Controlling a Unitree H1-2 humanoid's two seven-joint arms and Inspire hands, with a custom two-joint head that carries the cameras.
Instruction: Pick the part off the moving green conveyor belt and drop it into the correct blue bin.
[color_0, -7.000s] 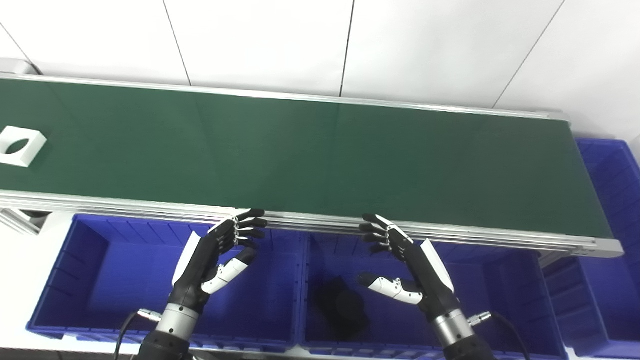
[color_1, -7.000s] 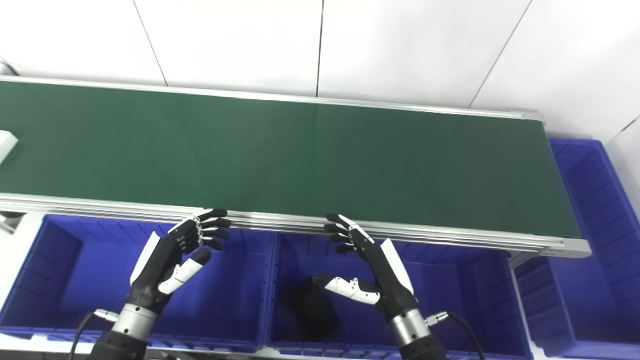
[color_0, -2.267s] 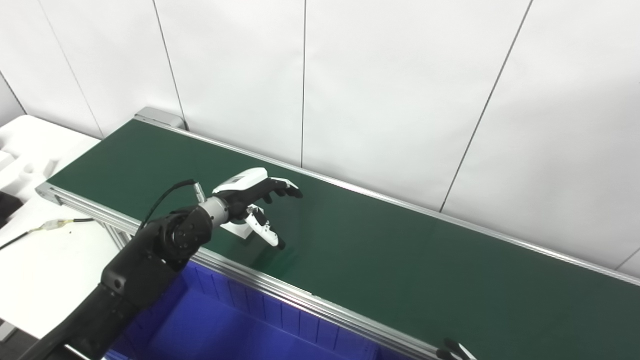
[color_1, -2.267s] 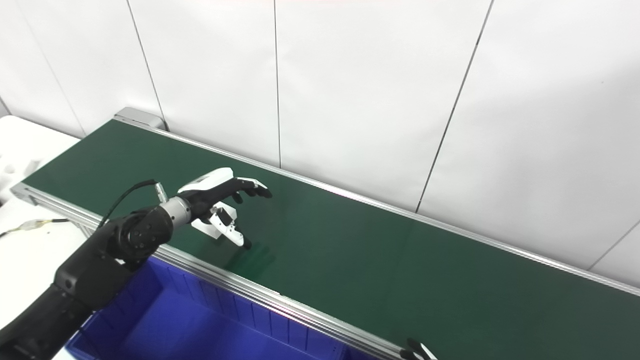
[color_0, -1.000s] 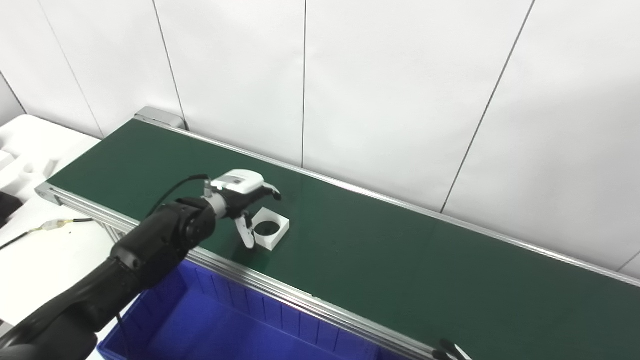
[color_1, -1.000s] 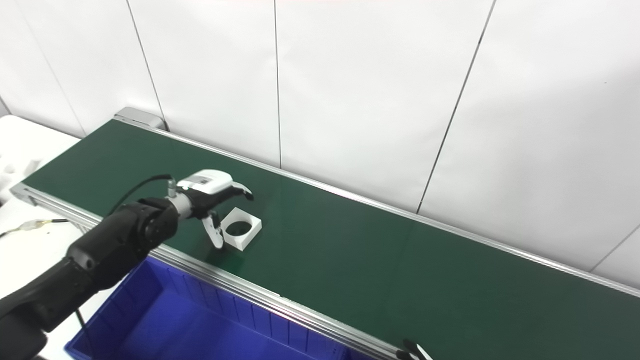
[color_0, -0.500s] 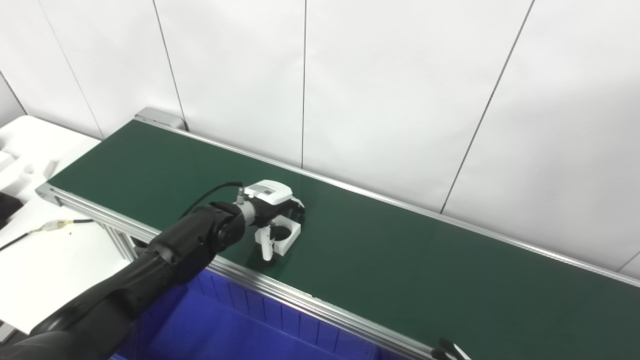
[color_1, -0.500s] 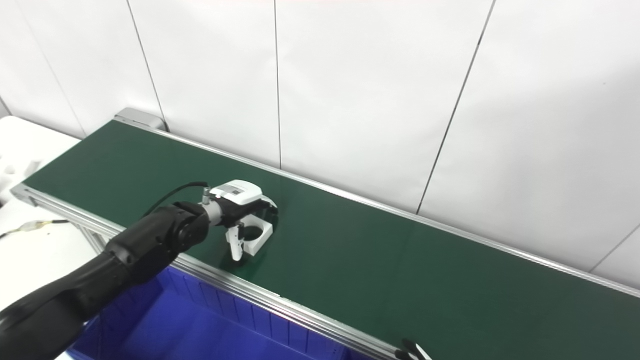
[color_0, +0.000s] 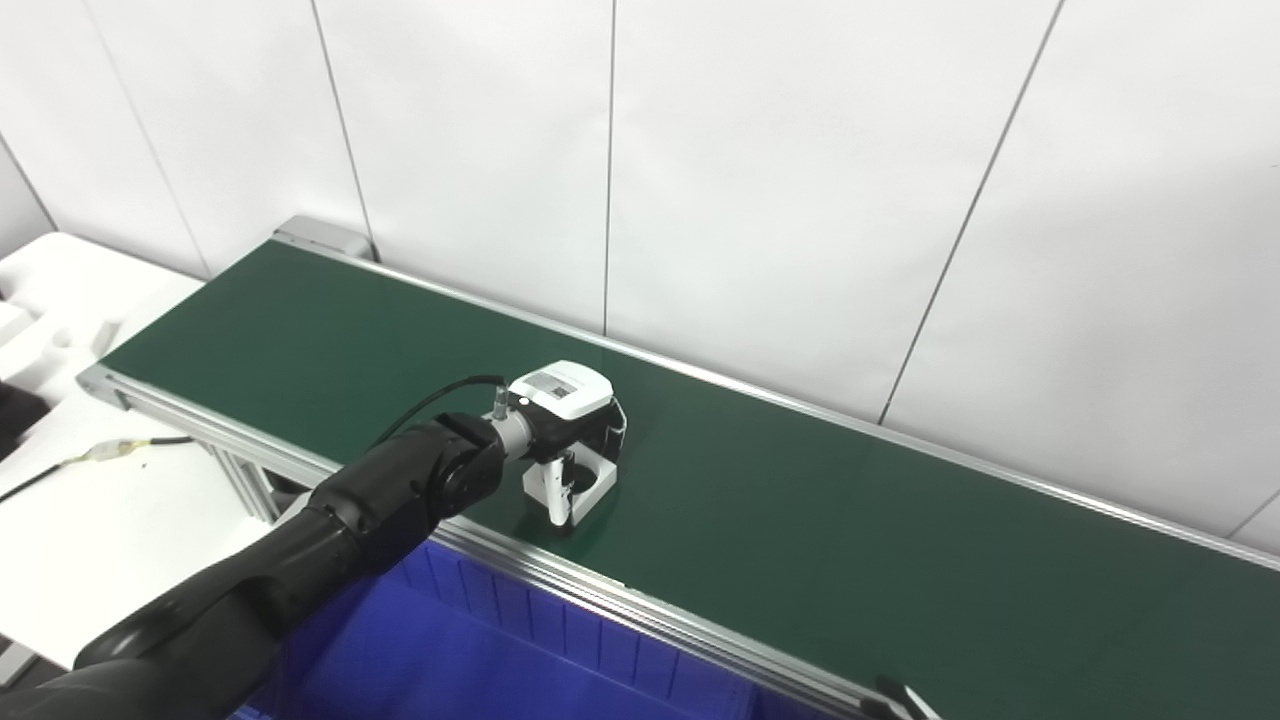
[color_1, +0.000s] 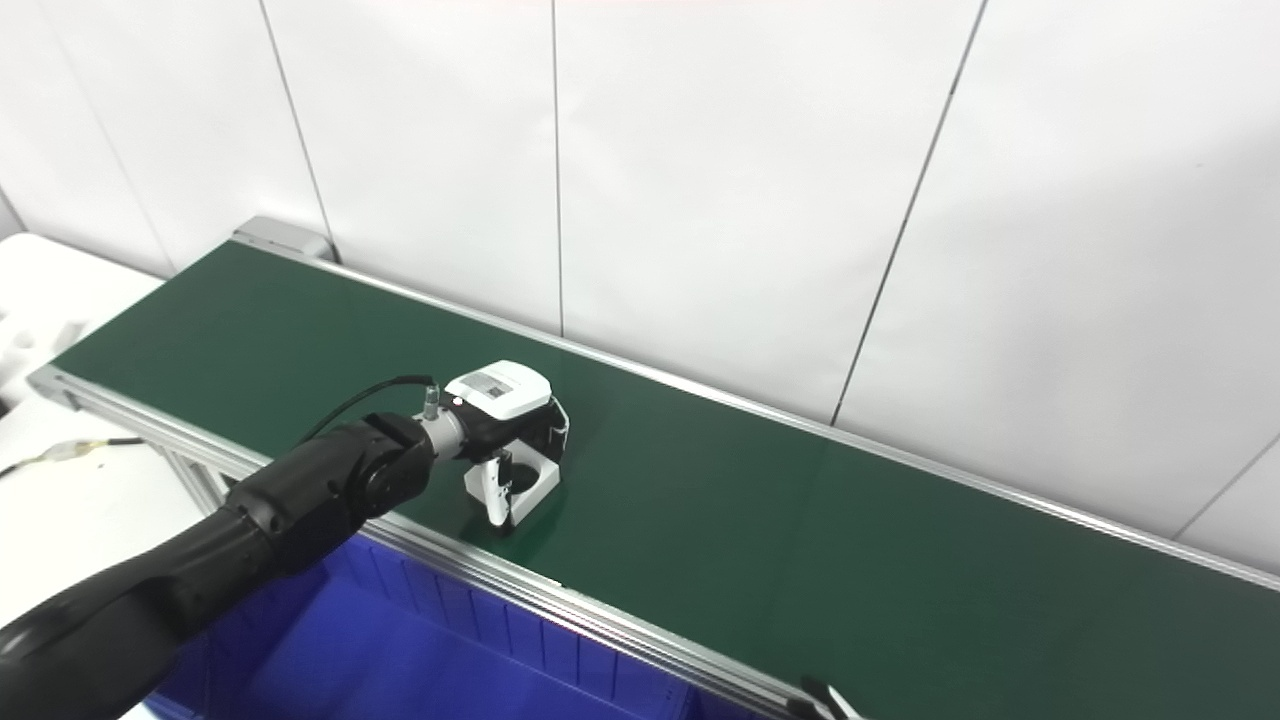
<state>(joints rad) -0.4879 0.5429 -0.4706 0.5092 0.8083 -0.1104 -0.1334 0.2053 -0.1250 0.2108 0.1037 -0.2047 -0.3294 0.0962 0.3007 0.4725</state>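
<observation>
A white square part (color_0: 592, 484) with a round hole lies on the green conveyor belt (color_0: 850, 540), near its front rail. My left hand (color_0: 563, 418) sits over the part from the left. Its thumb presses the near side, its fingers (color_1: 553, 418) curl down over the far side, and it is shut on the part. The part still rests on the belt. Of my right hand only the fingertips (color_0: 903, 697) show at the bottom edge, below the belt's front rail. Whether that hand is open or shut is hidden.
A blue bin (color_0: 450, 650) stands below the belt's front rail at the bottom left. A white table (color_0: 90, 520) with a cable and white foam pieces lies left of the belt's end. A white panelled wall runs behind the belt.
The part has ridden to the right along the belt. My left hand followed it and its fingers closed down around the part. The right fingertips stayed at the bottom edge.
</observation>
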